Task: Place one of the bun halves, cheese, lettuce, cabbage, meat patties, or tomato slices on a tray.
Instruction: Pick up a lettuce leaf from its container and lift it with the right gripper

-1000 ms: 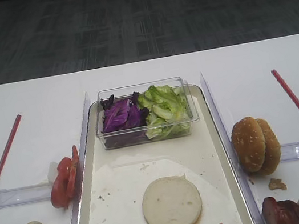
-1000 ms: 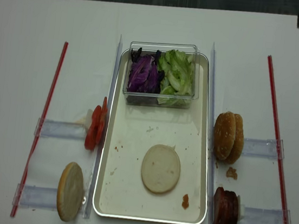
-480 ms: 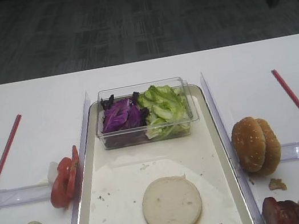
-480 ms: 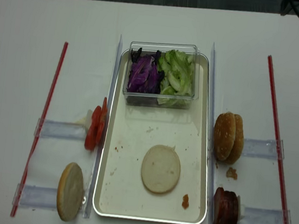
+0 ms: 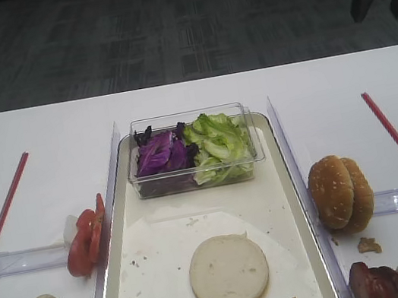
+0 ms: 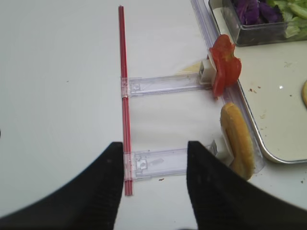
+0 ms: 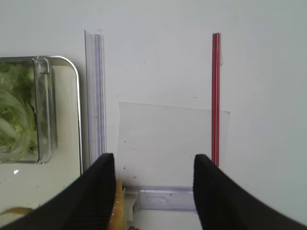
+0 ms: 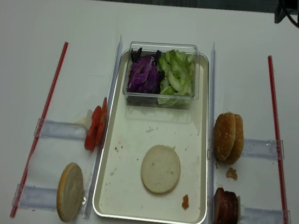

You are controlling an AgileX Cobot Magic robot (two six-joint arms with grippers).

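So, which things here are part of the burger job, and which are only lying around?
For the job: tray, bun halves, lettuce, cabbage, tomato slices, meat patties.

Just there: clear tub, red strips, clear plastic holders, crumbs.

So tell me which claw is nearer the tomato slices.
Left. The left claw hangs open over the bare table well short of the tomato slices. The right claw is across the tray, at the far right corner of the table.
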